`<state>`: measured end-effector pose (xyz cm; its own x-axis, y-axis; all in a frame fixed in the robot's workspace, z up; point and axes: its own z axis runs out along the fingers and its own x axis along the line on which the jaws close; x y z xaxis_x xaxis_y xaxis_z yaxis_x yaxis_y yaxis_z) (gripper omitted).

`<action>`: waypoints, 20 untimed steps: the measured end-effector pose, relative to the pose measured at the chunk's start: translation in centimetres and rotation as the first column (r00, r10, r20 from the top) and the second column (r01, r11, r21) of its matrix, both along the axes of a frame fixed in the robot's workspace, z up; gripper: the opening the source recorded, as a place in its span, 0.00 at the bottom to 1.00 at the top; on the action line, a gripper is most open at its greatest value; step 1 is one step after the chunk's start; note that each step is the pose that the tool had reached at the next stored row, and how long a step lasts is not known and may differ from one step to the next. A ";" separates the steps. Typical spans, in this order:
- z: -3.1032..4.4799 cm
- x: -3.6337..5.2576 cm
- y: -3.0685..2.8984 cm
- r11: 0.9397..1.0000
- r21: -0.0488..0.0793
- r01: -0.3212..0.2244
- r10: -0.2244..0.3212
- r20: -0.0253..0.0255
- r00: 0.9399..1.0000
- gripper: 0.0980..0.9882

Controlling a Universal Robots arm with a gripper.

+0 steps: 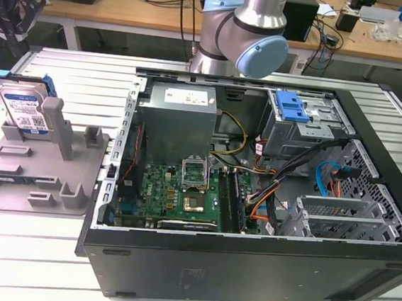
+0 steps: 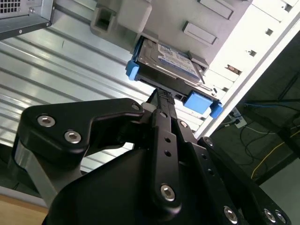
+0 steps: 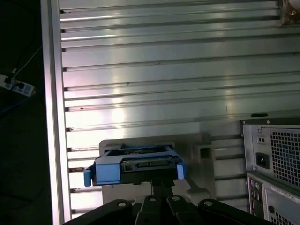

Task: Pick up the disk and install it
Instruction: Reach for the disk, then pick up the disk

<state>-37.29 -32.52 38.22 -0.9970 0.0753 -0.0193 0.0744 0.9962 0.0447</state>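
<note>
Silver arm (image 1: 261, 7), blue joint cap (image 1: 261, 55), black claw (image 2: 159, 95)

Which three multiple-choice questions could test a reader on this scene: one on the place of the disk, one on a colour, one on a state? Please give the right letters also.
1. Where is the disk?
A. In a person's hand
B. In the grey holder, at the exterior view's left of the computer case
C. Inside the case

2. What colour is the carrier bracket around the disk?
A. Red
B. Blue
C. Yellow

3. In what state is the computer case?
A. Open on top, with its inside showing
B. Closed by a side panel
C. Wrapped in foil

Answers:
1 B: in the exterior view the disk stands on edge in the grey holder, outside the case.
2 B: both wrist views show blue plastic at the edges of the disk.
3 A: the green board and the cables inside are plainly visible.
</note>
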 end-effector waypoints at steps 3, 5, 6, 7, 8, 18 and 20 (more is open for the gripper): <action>0.00 0.00 0.00 1.000 0.000 0.000 0.000 0.000 1.000 0.01; 0.00 0.00 0.00 1.000 0.000 0.000 0.000 -0.001 1.000 0.01; 0.00 0.00 0.00 1.000 0.000 0.000 0.000 -0.001 1.000 0.01; 0.00 0.00 0.00 1.000 0.000 0.000 0.000 -0.001 1.000 0.01; 0.00 0.00 0.00 1.000 0.000 0.000 0.000 -0.001 1.000 0.01; -0.05 0.00 0.00 0.993 0.003 -0.122 0.122 -0.001 0.993 0.01; -0.12 0.00 0.00 0.975 0.003 -0.220 0.220 -0.001 0.975 0.01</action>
<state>-37.29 -32.52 38.10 -0.9891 -0.1463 -0.0179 -0.1470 0.9880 0.0480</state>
